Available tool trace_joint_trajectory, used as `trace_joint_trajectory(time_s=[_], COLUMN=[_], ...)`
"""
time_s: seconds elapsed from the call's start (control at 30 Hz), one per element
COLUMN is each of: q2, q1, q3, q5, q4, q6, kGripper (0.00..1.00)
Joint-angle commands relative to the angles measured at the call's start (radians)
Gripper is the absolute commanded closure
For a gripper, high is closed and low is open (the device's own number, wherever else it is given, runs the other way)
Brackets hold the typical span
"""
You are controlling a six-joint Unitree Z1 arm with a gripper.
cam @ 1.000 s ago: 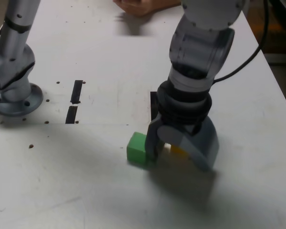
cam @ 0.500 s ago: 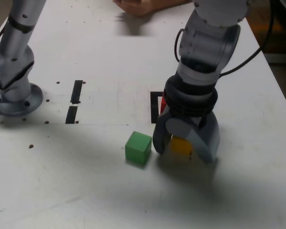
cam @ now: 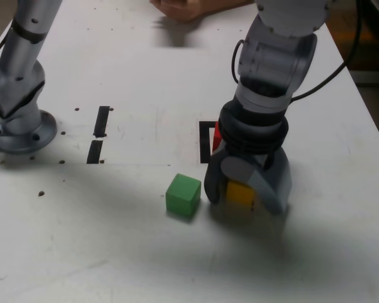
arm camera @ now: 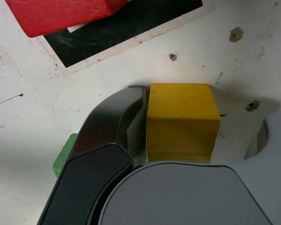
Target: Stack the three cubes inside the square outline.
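Exterior view showed the gripper [cam: 241,193] pointing down at the white surface [cam: 145,252], its jaws standing on either side of the yellow cube [cam: 240,192]. Wrist view showed the gripper [arm camera: 182,126] with the yellow cube [arm camera: 182,122] between the jaws: the dark jaw lay against 1 face, while a wide strip of surface showed between the opposite face and the grey jaw, so the jaws were still open around the cube. The cube rested on the surface. The green cube [cam: 182,196] sat on the surface just to the exterior view's left of the gripper, apart from it; in the wrist view only its corner [arm camera: 64,154] peeked past the dark jaw. The red cube [cam: 217,134] lay just beyond the gripper, on the square outline [cam: 204,142], mostly hidden by the arm; the wrist view showed the red cube [arm camera: 61,14] overlapping the outline's black border [arm camera: 131,23]. 2 short black strips [cam: 98,134] lay far to the exterior view's left, near the arm's base [cam: 16,126]. A person's hand [cam: 183,7] rested at the far edge.
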Motion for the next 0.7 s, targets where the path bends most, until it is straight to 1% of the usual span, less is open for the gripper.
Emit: trace_joint_trajectory(time_s=[0.0,0.23,0.67], q2=[0.003,-0.009,-0.027], q1=[0.001,0.001,-0.002], q3=[0.010,0.033,0.050], q5=[-0.008,-0.012,-0.009], q4=[-0.006,-0.010,-0.014], q6=[0.002,0.002,0.002], kGripper=[0.91,0.98,0.98])
